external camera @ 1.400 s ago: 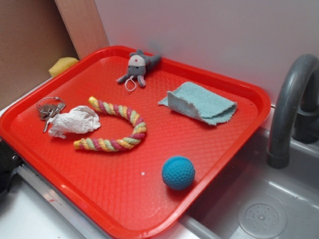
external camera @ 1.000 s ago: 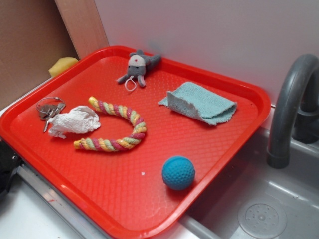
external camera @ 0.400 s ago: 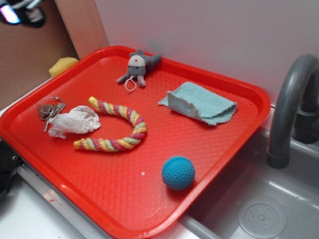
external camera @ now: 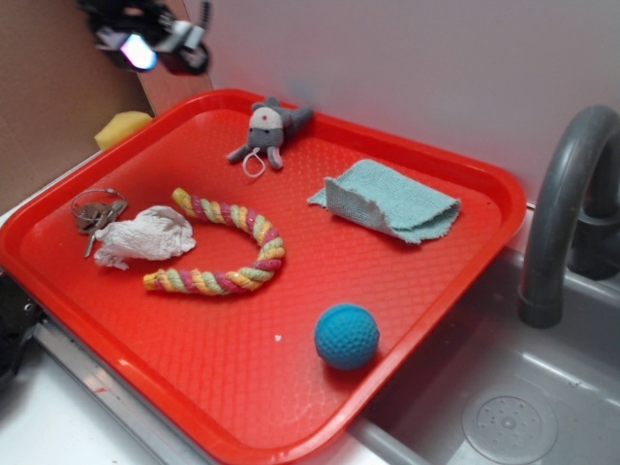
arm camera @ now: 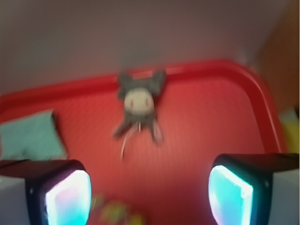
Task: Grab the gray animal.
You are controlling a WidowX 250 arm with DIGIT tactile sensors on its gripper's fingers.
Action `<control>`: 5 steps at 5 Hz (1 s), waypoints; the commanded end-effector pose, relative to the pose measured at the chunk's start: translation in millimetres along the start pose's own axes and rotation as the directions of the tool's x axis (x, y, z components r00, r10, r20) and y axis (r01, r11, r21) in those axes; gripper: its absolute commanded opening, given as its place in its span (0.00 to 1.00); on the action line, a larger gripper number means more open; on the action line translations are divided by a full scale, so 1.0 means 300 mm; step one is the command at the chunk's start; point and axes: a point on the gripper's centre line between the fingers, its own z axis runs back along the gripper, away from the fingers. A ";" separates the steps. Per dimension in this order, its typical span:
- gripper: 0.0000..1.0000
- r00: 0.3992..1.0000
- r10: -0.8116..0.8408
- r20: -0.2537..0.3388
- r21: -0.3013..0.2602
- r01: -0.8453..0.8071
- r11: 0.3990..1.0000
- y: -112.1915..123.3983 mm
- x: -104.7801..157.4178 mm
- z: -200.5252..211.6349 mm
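Note:
The gray animal (external camera: 268, 128) lies at the far edge of the red tray (external camera: 291, 387), its whitish face up and a white string loop trailing toward me. In the wrist view the gray animal (arm camera: 139, 101) is blurred, ahead of and between the fingers. My gripper (external camera: 145, 39) hovers high at the upper left of the exterior view, up and to the left of the animal. The gripper (arm camera: 147, 194) is open, with only tray floor between its two glowing pads (arm camera: 69, 199).
On the tray lie a teal cloth (external camera: 389, 200), a blue ball (external camera: 346, 335), a striped rope toy (external camera: 228, 250), a crumpled white tissue (external camera: 145, 235) and keys (external camera: 94, 212). A yellow sponge (external camera: 121, 126) sits beyond the left rim. A gray faucet (external camera: 567, 194) and sink (external camera: 509, 417) stand right.
The gripper came into the exterior view at the top left and has moved right, closer to the gray animal. Nothing on the tray has shifted.

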 end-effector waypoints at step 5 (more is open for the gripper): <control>0.00 0.994 -0.106 0.029 0.020 0.105 0.994 -0.090 0.120 -0.244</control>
